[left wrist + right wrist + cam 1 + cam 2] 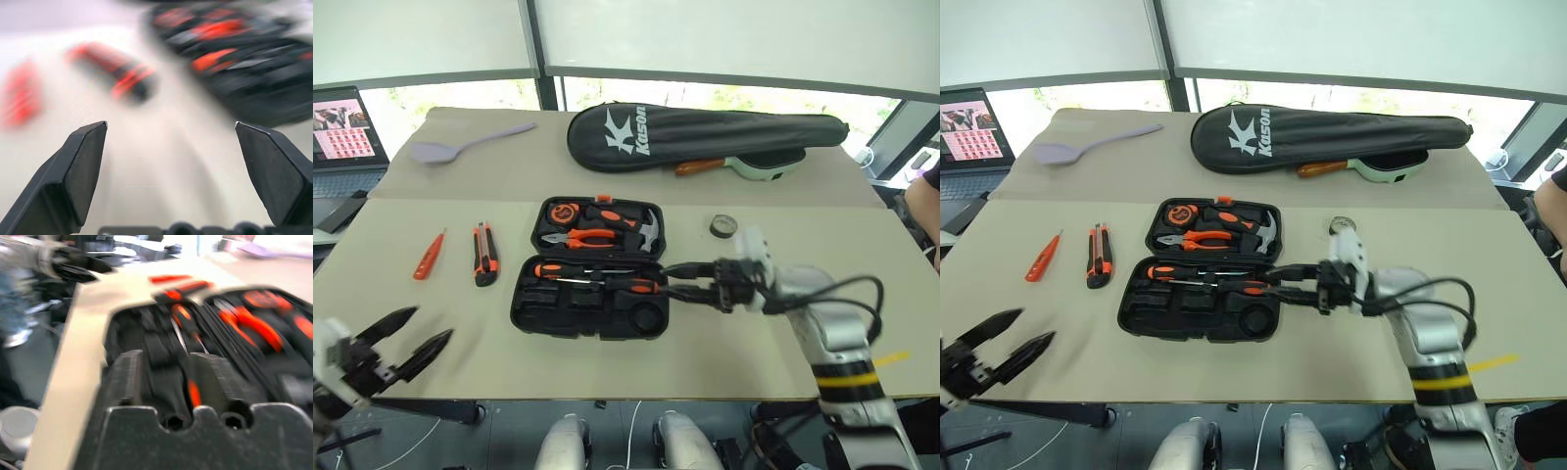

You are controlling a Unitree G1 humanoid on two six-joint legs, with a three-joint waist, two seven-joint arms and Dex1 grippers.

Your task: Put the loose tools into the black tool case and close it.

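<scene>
Right pincer (677, 279) sits at the black tool case (587, 264)'s right edge, fingers parted and empty, over the two screwdrivers (597, 275) lying in the near half. Left pincer (409, 338) gapes wide, empty, at the tabletop (607, 362)'s near-left corner. Tester pen (429, 254) and utility knife (485, 253) lie left of the case — light, stiff, probably slick; best pinched mid-handle. Tape roll (723, 226) waits right of the case.

Tester pen and utility knife left of open tool case (587, 308).
</scene>
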